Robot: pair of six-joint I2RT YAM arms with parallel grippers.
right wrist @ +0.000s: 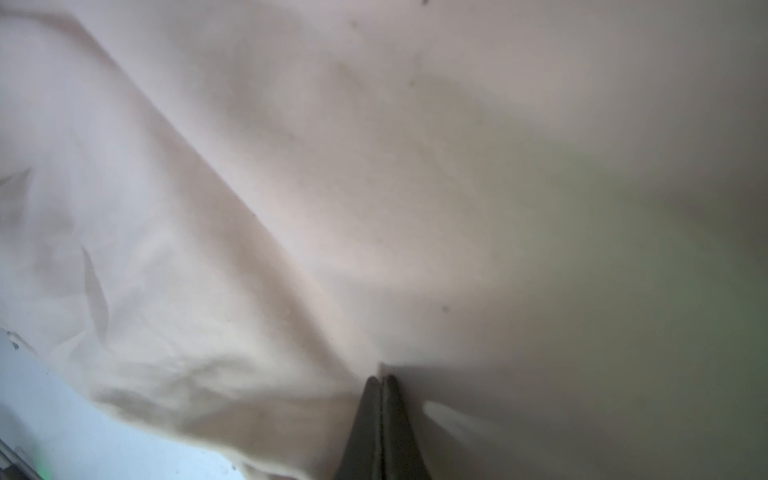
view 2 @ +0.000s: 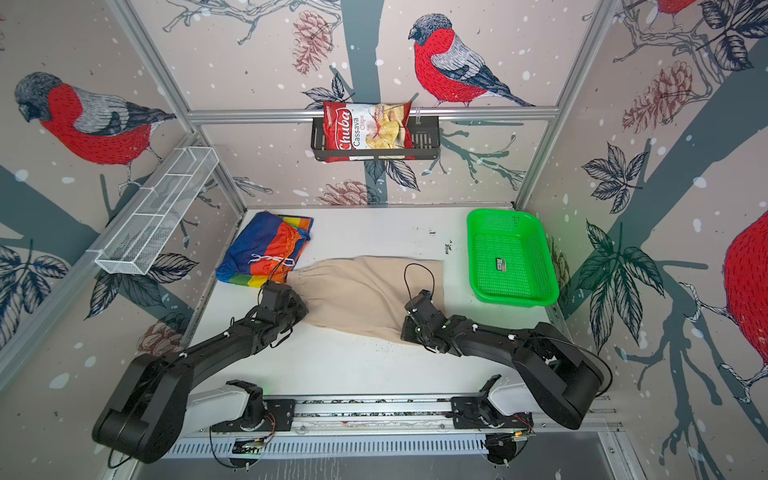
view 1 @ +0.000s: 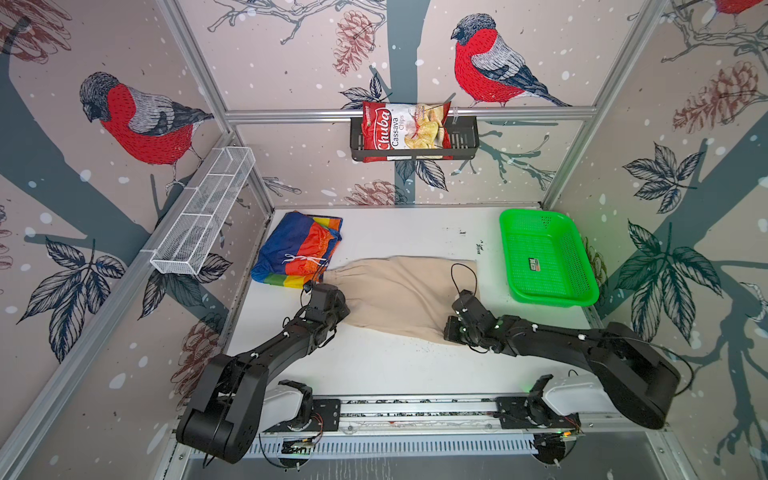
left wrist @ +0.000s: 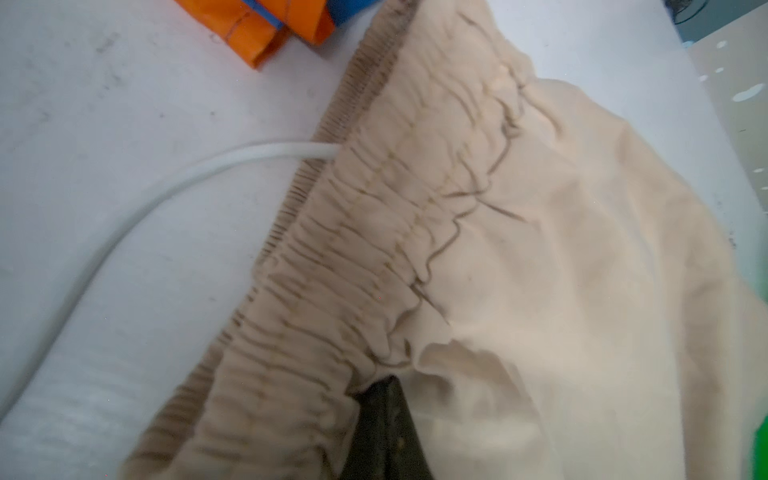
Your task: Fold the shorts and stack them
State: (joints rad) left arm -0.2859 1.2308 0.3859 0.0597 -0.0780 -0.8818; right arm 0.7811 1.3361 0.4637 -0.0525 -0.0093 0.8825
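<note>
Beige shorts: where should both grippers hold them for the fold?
Along the near long edge, approached from the robot's side: left gripper on the gathered waistband end, right gripper on the hem corner. The beige shorts lie flat, stretched sideways, so that edge should lift over evenly.

A: Top views, light?
B: Bright, even and diffuse in both. Soft shadows on the table, left of the green basket. Sharp around the basket. Straight lines far from it bow, so wide-angle distortion.
A: Glare?
B: Faint sheen on the chip bag, up behind the basket. Nothing blown out.
A: Wrist cams?
B: Left wrist is well lit. The beige shorts are crisp at the gathers, the drawstring is soft, and the frame edges are smeared. Right wrist is dim and partly out of focus. The cloth is partly a pale haze there, with a green tint over part of it and murky shadow beside that.
</note>
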